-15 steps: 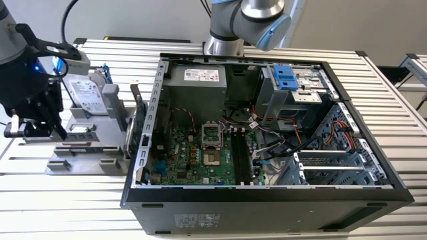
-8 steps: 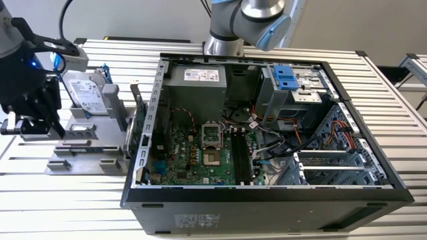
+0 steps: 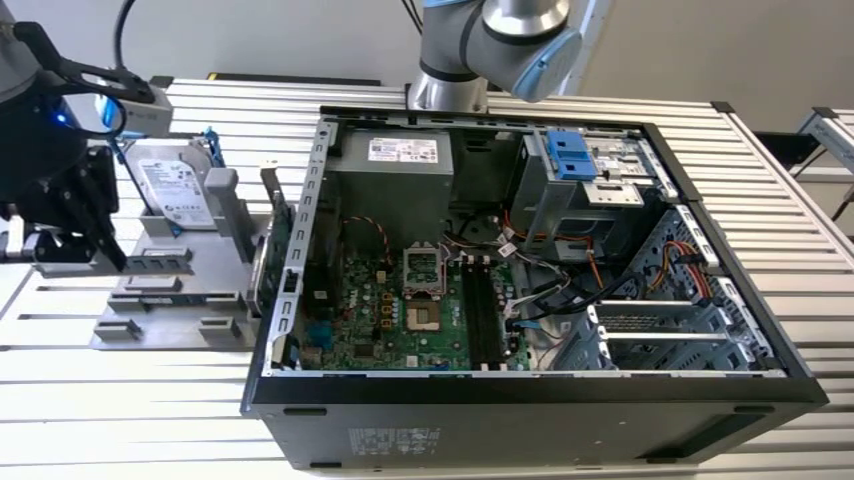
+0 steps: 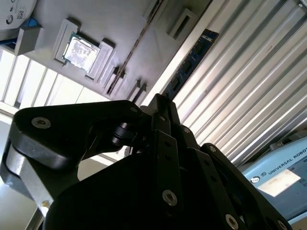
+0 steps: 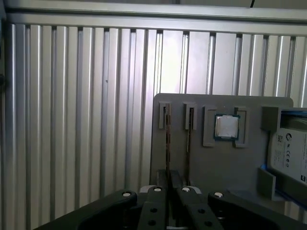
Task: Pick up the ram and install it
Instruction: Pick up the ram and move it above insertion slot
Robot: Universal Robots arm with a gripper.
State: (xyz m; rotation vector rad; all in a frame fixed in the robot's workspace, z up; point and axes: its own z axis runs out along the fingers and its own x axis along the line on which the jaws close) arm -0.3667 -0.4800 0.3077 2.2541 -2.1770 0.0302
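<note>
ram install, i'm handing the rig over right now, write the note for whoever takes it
The end effector hangs over the gray fixture, at the exterior view's left; its grip is closed.
The ram is held in the end effector's fingers.
Done: the end effector is at the fixture.
Left: the ram is not installed; the long black slots on the board in the open computer case look empty.

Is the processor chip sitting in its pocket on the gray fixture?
Yes, in the first wrist view the processor chip sits framed in its pocket on the gray fixture, next to the hard drive.
</note>
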